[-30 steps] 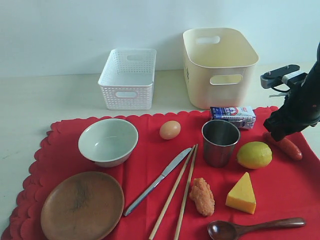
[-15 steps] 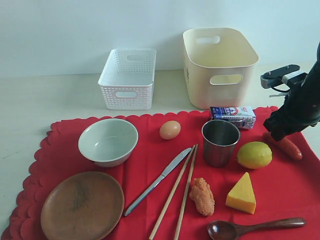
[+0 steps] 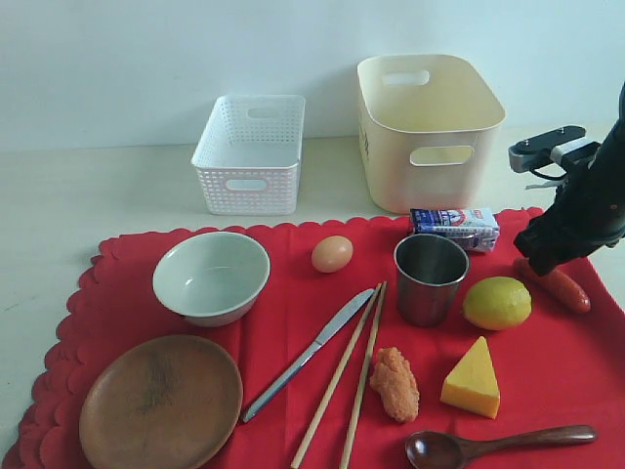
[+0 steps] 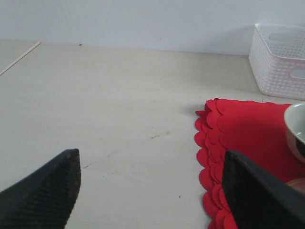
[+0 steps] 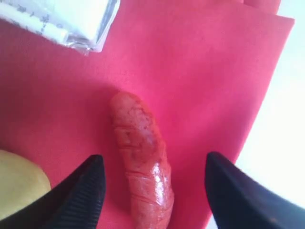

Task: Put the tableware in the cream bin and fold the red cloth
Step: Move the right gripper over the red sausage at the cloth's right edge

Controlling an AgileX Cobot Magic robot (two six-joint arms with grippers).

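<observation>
The red cloth (image 3: 293,293) lies flat and bears the pale bowl (image 3: 210,277), brown plate (image 3: 161,401), steel cup (image 3: 430,278), knife (image 3: 308,354), chopsticks (image 3: 352,376) and dark spoon (image 3: 498,445). Behind it stands the cream bin (image 3: 427,127), with nothing showing inside. My right gripper (image 5: 155,159) is open low over the cloth's right end, its fingers either side of a sausage (image 5: 140,157) without touching it. My left gripper (image 4: 151,153) is open above bare table beside the cloth's scalloped edge (image 4: 209,157); the exterior view does not show it.
A white perforated basket (image 3: 250,153) stands left of the bin. On the cloth also lie an egg (image 3: 332,254), a blue-white carton (image 3: 455,227), a lemon (image 3: 497,302), a cheese wedge (image 3: 472,379) and a fried piece (image 3: 395,383).
</observation>
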